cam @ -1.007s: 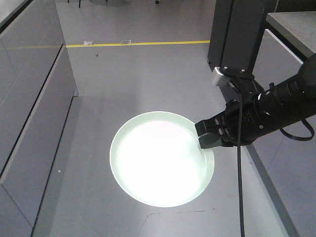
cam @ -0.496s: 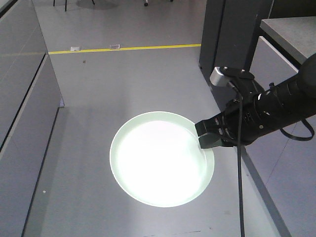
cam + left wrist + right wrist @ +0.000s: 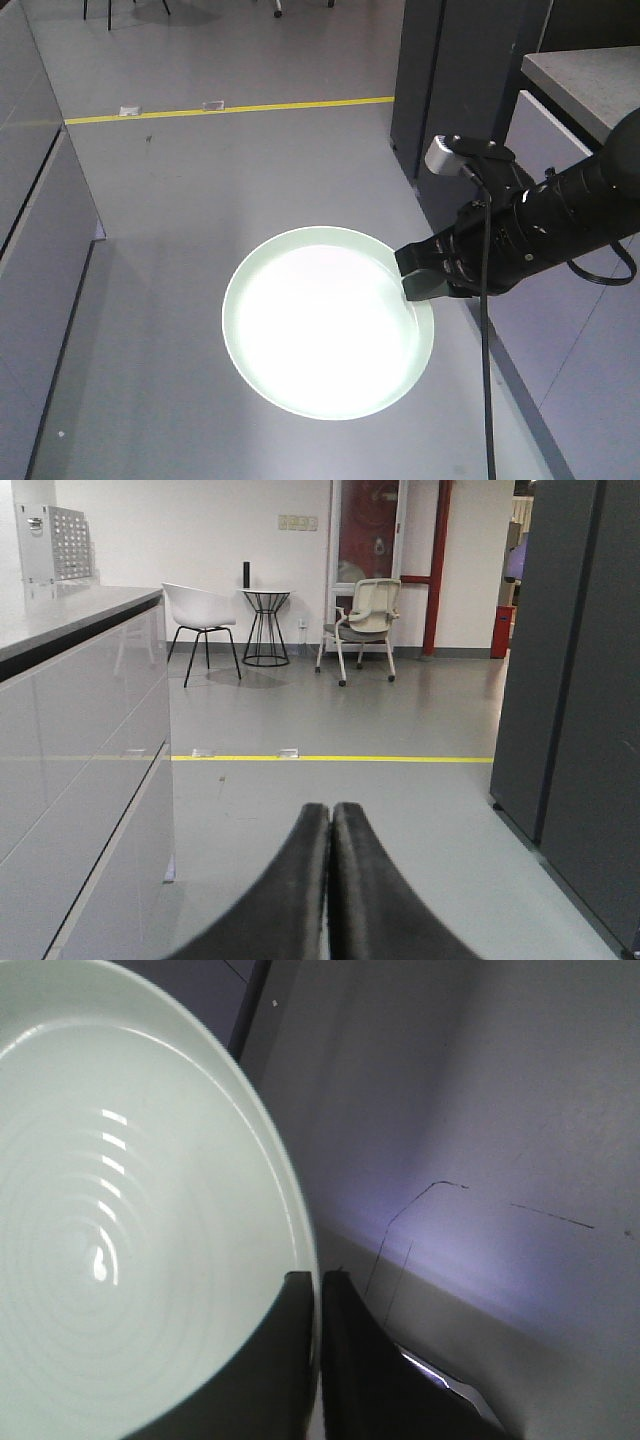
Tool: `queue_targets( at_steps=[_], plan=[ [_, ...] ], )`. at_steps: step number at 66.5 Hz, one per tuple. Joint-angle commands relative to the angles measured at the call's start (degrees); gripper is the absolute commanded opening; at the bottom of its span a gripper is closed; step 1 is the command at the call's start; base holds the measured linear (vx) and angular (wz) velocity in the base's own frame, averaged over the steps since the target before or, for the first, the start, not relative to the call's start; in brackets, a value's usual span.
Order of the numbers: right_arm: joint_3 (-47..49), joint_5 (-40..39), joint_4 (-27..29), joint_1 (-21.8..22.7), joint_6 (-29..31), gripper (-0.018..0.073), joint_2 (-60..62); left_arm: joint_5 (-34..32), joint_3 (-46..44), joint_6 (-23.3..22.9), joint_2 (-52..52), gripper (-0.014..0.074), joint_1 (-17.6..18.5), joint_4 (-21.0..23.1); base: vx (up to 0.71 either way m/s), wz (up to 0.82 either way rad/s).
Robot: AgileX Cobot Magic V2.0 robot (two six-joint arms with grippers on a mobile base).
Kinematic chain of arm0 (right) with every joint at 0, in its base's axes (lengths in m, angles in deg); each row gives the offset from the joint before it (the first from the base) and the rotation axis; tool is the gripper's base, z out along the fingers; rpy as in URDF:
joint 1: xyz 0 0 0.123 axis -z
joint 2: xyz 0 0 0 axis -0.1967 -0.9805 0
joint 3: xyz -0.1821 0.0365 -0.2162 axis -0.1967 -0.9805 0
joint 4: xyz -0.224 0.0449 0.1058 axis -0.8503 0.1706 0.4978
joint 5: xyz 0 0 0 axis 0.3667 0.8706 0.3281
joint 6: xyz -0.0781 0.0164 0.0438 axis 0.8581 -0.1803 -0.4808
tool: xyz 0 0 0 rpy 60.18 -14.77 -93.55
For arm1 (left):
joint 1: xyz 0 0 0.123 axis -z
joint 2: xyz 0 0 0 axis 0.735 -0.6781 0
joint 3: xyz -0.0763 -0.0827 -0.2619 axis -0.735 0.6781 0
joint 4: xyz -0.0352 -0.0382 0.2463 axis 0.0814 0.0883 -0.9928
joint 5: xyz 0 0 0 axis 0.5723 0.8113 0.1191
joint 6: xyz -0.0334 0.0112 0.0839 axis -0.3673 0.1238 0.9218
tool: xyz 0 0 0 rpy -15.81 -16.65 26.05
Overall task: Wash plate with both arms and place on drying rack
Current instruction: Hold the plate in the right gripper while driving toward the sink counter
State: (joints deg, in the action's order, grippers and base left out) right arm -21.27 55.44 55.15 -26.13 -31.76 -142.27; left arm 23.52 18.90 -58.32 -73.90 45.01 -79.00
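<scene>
Right gripper (image 3: 413,276) is clamped on the plate (image 3: 325,325) at its right-hand rim. In the right wrist view the gripper (image 3: 318,1305) has one black finger (image 3: 275,1360) lying inside the rim and the other on the outer side, jaws nearly together with only the rim between them. The plate (image 3: 120,1230) is pale mint green, glossy, with faint concentric rings showing, and glare blows out its centre in the front view. It is held in the air, face up and roughly level, over the grey floor (image 3: 200,200), touching nothing but the gripper. The right arm (image 3: 560,215) comes in from the right edge, with a silver-grey block (image 3: 441,157) near the wrist and a black cable (image 3: 487,370) hanging down past the gripper. Left gripper (image 3: 329,820) is fully closed, fingers pressed flat against each other with nothing between them, pointing out level over the floor. Beyond the plate I see a yellow line (image 3: 230,108) across the floor, a dark tall cabinet (image 3: 450,70) at upper right and a grey countertop (image 3: 590,75) beside it. The left wrist view shows a glossy grey counter unit (image 3: 80,730) on the left, then a white chair (image 3: 200,610), a round wire side table (image 3: 265,625) and an office chair (image 3: 365,610) by the far wall.
</scene>
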Motion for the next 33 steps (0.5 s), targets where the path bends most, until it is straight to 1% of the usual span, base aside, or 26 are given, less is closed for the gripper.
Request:
queue_targets(
  at_steps=[1, 16, 33],
  plan=[
    [1.31, -1.4, 2.25, 0.15, 0.4, -0.0001, 2.1, -3.98, -1.49, -0.51, 0.8, -0.0006, 0.42, 0.43, 0.23, -0.07],
    [1.31, -1.4, 2.25, 0.15, 0.4, -0.0001, 2.1, -3.98, -1.49, -0.51, 0.8, -0.0006, 0.42, 0.43, 0.21, -0.1],
    [1.31, -1.4, 2.25, 0.15, 0.4, -0.0001, 2.1, -3.98, -1.49, -0.51, 0.8, -0.0006, 0.42, 0.43, 0.19, -0.18]
  ],
)
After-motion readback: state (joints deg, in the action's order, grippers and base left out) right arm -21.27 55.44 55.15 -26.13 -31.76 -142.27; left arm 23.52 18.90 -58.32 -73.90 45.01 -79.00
